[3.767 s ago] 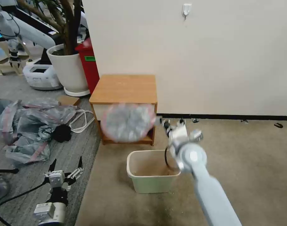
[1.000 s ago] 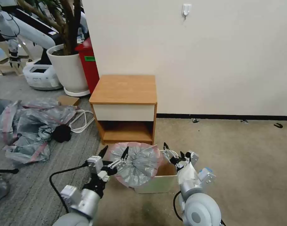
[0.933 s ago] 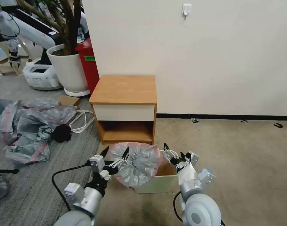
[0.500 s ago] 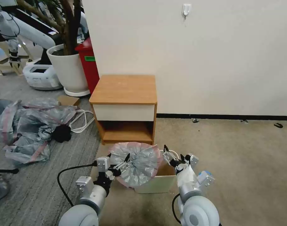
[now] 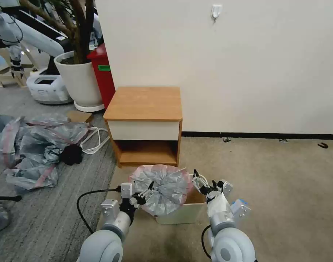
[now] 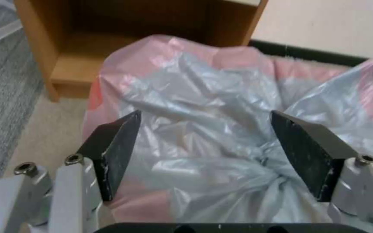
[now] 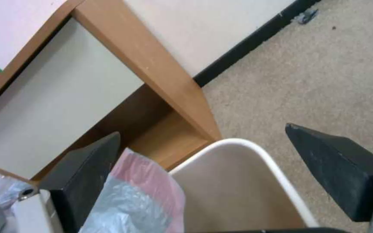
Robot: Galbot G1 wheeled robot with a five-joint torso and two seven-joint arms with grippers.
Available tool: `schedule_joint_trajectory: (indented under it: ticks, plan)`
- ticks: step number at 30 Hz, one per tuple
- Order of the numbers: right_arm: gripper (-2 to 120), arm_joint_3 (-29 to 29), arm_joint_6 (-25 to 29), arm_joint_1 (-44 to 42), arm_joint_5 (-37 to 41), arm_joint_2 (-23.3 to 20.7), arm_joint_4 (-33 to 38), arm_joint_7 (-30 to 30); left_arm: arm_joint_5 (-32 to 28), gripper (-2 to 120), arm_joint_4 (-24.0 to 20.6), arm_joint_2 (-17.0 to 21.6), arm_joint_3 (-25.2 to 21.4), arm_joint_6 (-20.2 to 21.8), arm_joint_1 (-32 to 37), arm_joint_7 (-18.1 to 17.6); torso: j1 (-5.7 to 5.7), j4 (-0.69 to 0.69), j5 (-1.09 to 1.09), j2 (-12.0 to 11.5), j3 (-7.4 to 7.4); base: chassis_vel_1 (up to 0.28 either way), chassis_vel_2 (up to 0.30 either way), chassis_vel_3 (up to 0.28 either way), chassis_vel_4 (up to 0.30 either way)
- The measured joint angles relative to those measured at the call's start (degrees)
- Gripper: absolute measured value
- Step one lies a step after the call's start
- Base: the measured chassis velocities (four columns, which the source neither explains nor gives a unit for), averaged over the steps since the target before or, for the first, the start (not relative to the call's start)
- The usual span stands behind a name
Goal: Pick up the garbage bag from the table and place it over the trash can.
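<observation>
Head view, left to right. A heap of grey-pink bags (image 5: 31, 145) lies on the grey carpet (image 5: 46, 203) at far left, with a white plant pot (image 5: 79, 82) and a red bin (image 5: 102, 74) behind it by the wall.

The left end effector (image 5: 144, 192) is low in the foreground, just left of the trash can (image 5: 181, 213). The garbage bag (image 5: 163, 189) lies bunched over the left part of the trash can's opening, directly ahead of this end effector. In the left wrist view its two dark fingers (image 6: 117, 152) are spread wide, one to each side of the bag's gathered knot; the crinkled grey plastic and pink band (image 6: 165, 55) of the garbage bag (image 6: 204, 129) lie between and beyond them. Whether the fingers touch the plastic cannot be told.

The table (image 5: 144, 105) stands against the cream wall behind the trash can, its top bare, its lower shelf (image 5: 148, 154) open. Beige carpet (image 5: 275, 189) extends to the right.

The right end effector (image 5: 204, 183) is at the right side of the trash can, near the bag's right edge. In the right wrist view its fingers (image 7: 342, 168) are spread wide and grip nothing; the trash can's rim (image 7: 255, 152) and a pink-edged corner of the bag (image 7: 143, 191) lie between them.
</observation>
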Motion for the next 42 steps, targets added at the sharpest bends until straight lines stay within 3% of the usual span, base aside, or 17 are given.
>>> schedule_joint_trajectory:
  ticks: [24,31,35,42]
  plan:
    - [95,0.1,0.3,1.2,0.2,0.7,-1.6,0.0,-0.1,77,4.7,5.2,3.5,0.5,-2.9,0.4,0.00,0.00,0.00,0.0,0.00,0.000,0.000,0.000,0.000]
    - [93,0.3,0.3,1.0,0.2,0.8,-1.6,0.0,-0.6,72,6.0,6.1,4.9,0.5,-4.0,0.3,0.00,0.00,-0.01,0.0,0.00,0.000,0.000,0.000,0.000]
    - [91,0.7,0.3,0.9,0.2,0.7,-1.5,0.0,-1.1,56,6.9,6.5,6.0,0.8,-4.8,-0.1,0.00,0.00,0.00,0.0,0.00,0.000,0.000,0.000,0.000]
    - [89,1.0,0.4,0.9,0.2,0.7,-1.5,0.0,-3.6,44,7.2,6.7,7.9,3.3,-6.7,-2.5,0.00,0.01,0.02,0.0,0.00,0.000,0.000,0.000,0.000]
